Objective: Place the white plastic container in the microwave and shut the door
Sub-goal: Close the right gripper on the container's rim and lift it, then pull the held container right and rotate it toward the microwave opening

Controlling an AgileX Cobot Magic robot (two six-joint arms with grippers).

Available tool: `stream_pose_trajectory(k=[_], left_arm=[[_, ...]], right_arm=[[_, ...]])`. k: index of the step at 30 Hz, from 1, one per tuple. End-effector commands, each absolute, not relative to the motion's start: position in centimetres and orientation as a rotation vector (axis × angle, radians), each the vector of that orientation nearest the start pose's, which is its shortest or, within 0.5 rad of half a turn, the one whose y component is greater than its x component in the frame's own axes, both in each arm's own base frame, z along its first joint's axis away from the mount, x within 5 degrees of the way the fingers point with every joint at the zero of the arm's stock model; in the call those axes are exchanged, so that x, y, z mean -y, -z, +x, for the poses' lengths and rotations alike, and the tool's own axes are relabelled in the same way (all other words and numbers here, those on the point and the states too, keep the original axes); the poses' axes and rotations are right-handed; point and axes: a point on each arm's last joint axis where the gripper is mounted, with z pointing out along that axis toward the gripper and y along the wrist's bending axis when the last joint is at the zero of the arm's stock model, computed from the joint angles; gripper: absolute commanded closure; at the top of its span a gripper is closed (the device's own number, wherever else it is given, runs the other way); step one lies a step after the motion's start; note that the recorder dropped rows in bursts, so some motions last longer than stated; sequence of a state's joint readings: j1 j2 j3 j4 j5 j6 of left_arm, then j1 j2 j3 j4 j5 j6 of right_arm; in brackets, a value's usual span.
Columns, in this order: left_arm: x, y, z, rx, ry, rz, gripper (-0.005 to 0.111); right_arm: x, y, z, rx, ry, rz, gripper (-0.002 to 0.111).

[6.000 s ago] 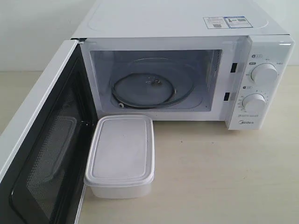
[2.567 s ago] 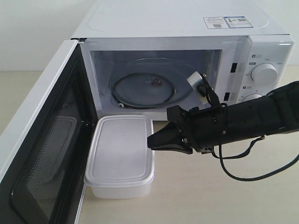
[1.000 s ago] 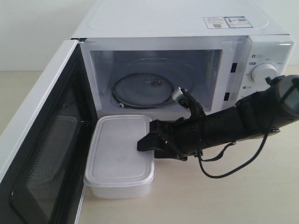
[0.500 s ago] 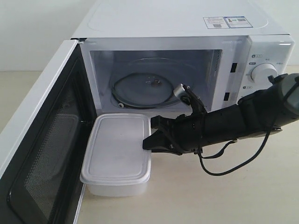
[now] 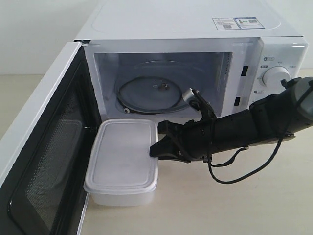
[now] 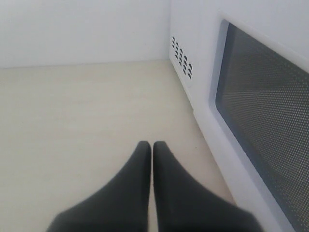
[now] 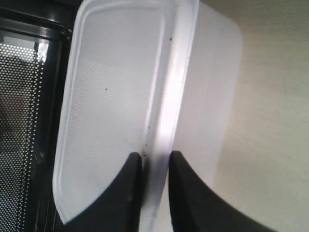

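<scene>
The white plastic container (image 5: 121,159) sits with its lid on, on the table in front of the open microwave (image 5: 195,24), close to the door (image 5: 41,161). My right gripper (image 5: 153,149) comes in from the right and is shut on the container's right rim. In the right wrist view its two black fingers (image 7: 133,183) pinch the rim of the container (image 7: 120,82). The door stands swung wide open, showing its black mesh inner face (image 7: 21,121). My left gripper (image 6: 152,145) is shut on nothing, low over the table beside the door's outer window (image 6: 270,121).
Inside the microwave cavity lies a glass turntable (image 5: 156,92). Two dials (image 5: 275,76) are on the right panel, partly behind my right arm. A black cable (image 5: 234,174) loops under that arm. Bare light wooden table (image 5: 234,205) stretches to the front right.
Over the last second the right gripper closed on the container's right rim, and the container slid slightly left toward the door. Nothing has moved in the last half second.
</scene>
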State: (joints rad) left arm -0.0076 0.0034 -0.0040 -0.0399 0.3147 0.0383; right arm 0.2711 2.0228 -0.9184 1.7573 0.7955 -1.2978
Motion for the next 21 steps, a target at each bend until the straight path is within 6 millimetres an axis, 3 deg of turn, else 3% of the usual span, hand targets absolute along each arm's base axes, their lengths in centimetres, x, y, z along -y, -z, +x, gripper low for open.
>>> stream_pose_trajectory(k=[1,5,15,21], left_arm=[[0.1,-18.5,5.4,-1.798,0.009,0.019,0.103],[0.1,-18.5,5.4,-1.798,0.009,0.019,0.103],[0.1,-18.5,5.4,-1.798,0.009,0.019,0.103],[0.1,-18.5,5.4,-1.798,0.009,0.019,0.103]], right_arm=[[-16.0,-11.3,31.5,-2.478,-1.353,-0.109,0.108],[-15.4,-12.1,30.5,-2.477,-1.307,-0.116,0.108],[-14.5,-16.5,28.3,-2.389,-1.258,-0.128,0.108],[-13.2,-16.9,27.0,-2.416,-1.113,-0.063,0.108]])
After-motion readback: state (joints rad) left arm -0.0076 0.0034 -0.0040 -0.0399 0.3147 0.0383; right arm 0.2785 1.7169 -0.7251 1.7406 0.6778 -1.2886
